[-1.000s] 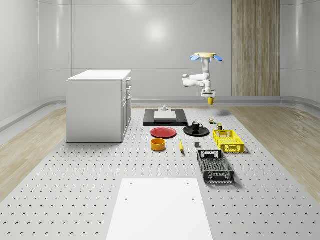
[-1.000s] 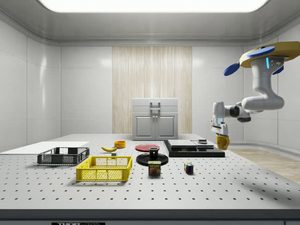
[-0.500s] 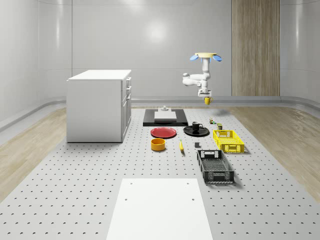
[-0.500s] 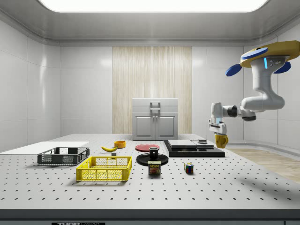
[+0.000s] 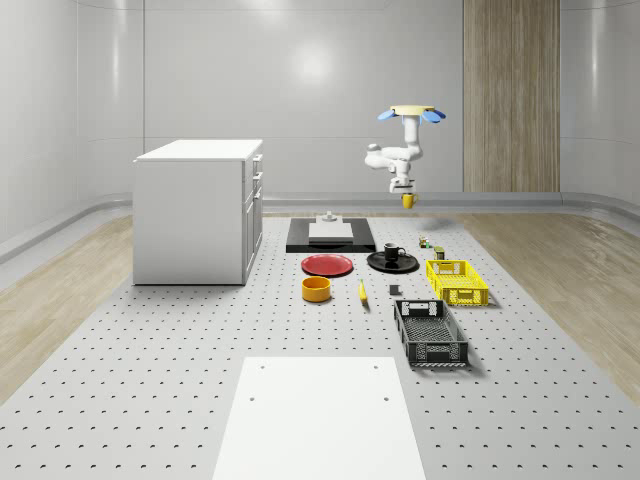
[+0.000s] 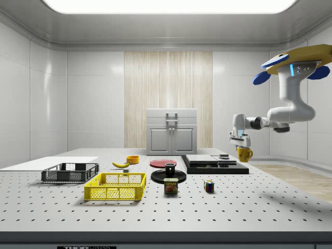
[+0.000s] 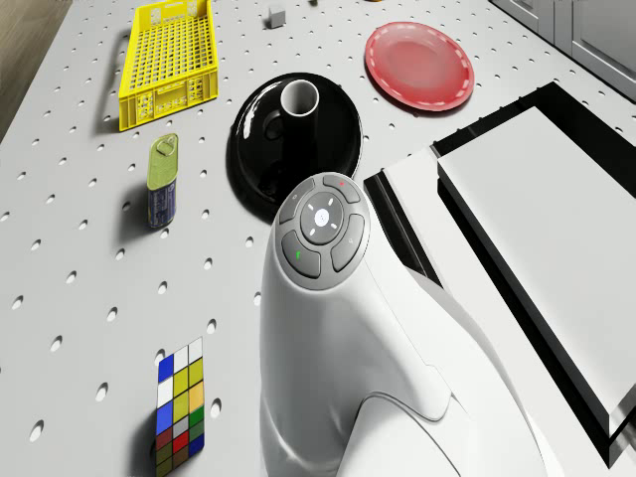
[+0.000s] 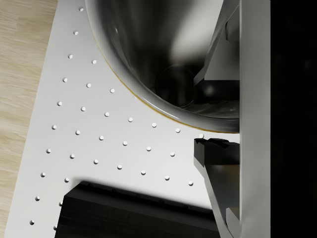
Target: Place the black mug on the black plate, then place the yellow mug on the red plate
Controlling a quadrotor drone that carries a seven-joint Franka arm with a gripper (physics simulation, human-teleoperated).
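Your drone [image 5: 410, 112] hovers beyond the black plate [image 5: 393, 263]; its tool [image 6: 241, 150], clamping the yellow mug [image 6: 244, 154], has moved left since a second ago.

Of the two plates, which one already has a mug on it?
The black plate: the black mug stands on it. The red plate beside it is bare, and the yellow mug hangs in the gripper under the hovering drone.

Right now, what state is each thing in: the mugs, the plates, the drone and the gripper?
Black mug: upright on black plate.
Yellow mug: held aloft, clear of the table.
Red plate: bare.
Drone: hovering.
Gripper: shut on yellow mug.
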